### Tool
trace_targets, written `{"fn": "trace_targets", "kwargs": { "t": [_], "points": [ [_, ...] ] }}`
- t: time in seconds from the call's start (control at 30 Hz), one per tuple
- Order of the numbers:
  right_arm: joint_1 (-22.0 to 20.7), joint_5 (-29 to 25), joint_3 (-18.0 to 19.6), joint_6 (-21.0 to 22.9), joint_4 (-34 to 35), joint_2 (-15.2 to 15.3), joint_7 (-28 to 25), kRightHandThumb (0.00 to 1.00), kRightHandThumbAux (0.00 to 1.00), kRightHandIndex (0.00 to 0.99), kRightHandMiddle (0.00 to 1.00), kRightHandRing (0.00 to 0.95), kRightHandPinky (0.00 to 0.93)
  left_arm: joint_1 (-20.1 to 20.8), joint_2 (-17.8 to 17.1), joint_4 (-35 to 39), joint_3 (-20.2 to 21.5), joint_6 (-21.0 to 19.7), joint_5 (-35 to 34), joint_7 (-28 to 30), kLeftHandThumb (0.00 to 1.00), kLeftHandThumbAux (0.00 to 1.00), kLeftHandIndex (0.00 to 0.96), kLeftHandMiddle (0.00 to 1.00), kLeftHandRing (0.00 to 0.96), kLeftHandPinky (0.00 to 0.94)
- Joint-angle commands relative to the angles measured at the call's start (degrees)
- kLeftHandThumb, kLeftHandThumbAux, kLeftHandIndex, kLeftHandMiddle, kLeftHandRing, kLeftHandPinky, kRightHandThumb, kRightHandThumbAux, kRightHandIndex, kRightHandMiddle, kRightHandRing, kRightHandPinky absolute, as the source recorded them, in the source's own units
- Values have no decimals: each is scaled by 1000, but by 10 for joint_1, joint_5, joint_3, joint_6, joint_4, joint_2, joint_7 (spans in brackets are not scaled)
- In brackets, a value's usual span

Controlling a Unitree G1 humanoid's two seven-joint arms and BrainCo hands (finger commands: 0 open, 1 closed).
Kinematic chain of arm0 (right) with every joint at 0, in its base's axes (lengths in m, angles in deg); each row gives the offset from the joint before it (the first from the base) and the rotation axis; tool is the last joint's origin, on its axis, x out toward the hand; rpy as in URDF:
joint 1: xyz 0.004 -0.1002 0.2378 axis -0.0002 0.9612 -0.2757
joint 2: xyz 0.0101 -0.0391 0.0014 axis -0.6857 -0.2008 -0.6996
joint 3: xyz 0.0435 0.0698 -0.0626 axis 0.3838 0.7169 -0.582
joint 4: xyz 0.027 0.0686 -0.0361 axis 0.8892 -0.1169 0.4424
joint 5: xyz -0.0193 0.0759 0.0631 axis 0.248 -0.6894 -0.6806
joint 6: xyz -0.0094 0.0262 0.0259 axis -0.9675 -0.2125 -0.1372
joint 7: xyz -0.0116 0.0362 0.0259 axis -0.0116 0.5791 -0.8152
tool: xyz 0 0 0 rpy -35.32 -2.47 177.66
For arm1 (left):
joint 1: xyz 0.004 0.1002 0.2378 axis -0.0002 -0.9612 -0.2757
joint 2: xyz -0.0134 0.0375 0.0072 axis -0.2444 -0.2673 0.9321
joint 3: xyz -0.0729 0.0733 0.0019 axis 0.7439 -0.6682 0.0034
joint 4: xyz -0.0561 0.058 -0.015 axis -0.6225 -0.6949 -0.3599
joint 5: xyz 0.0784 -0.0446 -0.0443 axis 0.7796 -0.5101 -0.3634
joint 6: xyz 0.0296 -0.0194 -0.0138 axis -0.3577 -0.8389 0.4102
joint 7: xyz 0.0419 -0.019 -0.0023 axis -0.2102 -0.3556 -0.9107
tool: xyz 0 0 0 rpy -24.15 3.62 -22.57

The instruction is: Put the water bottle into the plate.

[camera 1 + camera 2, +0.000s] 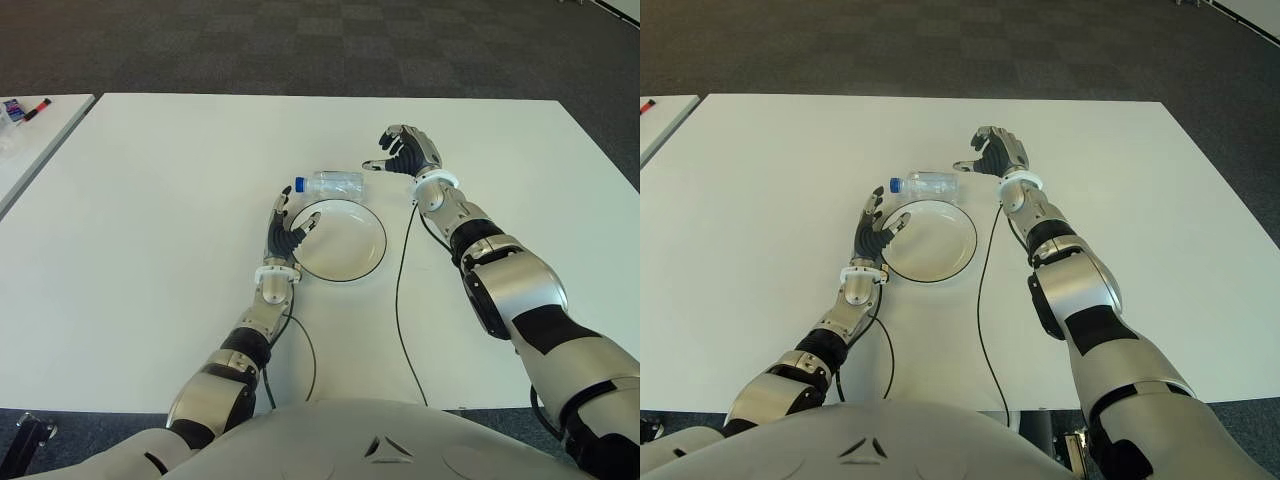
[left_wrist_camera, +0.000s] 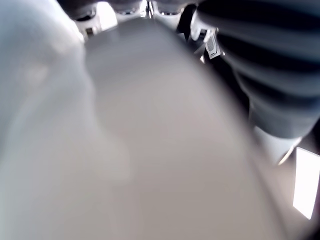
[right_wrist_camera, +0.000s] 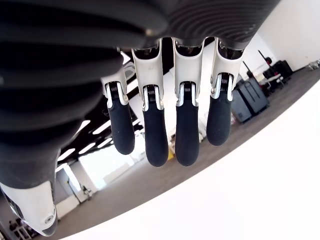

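A clear water bottle (image 1: 333, 183) with a blue cap lies on its side on the white table, just behind the plate (image 1: 372, 226). The plate is white with a dark rim and holds nothing. My right hand (image 1: 400, 152) hovers to the right of the bottle's base, fingers half curled and holding nothing; its fingers (image 3: 165, 135) hang down in the right wrist view. My left hand (image 1: 286, 232) stands at the plate's left rim, fingers relaxed and empty. The left wrist view shows mostly a blurred close surface.
The white table (image 1: 150, 220) stretches wide on the left and behind the bottle. A second table (image 1: 30, 140) with small items stands at the far left. Thin black cables (image 1: 400, 300) trail from both wrists across the table toward me.
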State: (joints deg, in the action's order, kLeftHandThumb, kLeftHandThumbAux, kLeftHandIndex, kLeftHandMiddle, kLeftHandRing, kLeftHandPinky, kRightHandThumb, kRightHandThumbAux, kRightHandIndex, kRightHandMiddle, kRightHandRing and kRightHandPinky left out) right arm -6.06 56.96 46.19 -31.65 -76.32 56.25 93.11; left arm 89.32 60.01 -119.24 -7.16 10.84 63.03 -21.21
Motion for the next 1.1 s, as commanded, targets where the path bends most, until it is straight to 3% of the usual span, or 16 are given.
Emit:
{"fn": "trace_targets", "kwargs": {
  "t": [0.03, 0.2, 0.73, 1.1],
  "points": [
    [23, -24, 18, -1, 2, -13, -7, 946, 666, 400, 462, 467, 412, -57, 15, -20, -1, -30, -2, -2, 218, 645, 28, 17, 8, 19],
    [35, -47, 38, -8, 11, -25, -9, 946, 666, 400, 464, 463, 402, -60, 14, -5, 2, -34, -9, 2, 220, 645, 30, 21, 8, 20],
    [54, -54, 53, -7, 19, -40, 14, 945, 668, 384, 486, 454, 399, -67, 13, 30, 2, -46, -24, 15, 220, 636, 23, 20, 5, 16],
    [72, -84, 75, -23, 26, -44, -5, 946, 668, 376, 513, 451, 403, -60, 13, 36, 0, -51, -27, 18, 212, 637, 21, 14, 0, 1]
  ]
}}
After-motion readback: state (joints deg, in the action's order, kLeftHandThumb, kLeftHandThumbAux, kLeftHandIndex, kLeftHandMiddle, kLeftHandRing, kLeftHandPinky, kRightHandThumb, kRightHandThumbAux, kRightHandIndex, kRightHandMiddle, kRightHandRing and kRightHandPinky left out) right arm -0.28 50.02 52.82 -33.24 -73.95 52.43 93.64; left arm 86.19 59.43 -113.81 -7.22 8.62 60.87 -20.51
